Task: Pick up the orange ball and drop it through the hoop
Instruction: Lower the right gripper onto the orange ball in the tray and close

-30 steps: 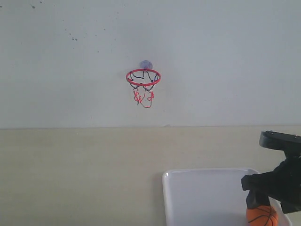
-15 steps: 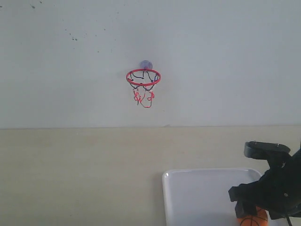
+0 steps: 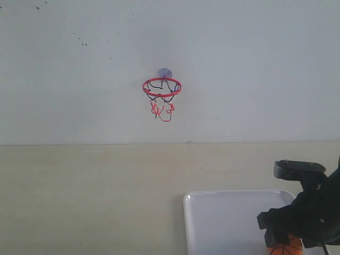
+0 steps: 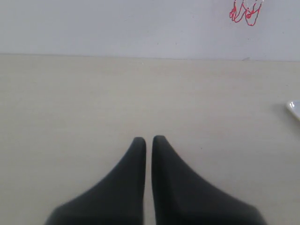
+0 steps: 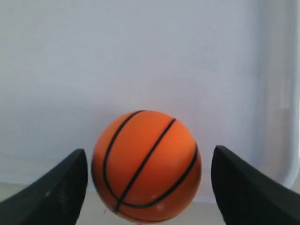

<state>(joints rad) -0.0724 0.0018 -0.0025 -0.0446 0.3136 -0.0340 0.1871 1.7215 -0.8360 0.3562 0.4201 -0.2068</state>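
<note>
Right tool [image 5: 148, 152] brackets the orange ball [image 5: 146, 166], jaws apart.

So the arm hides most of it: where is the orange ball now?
The orange ball sits in the white tray at the exterior view's lower right, between the open fingers of the right gripper.
</note>
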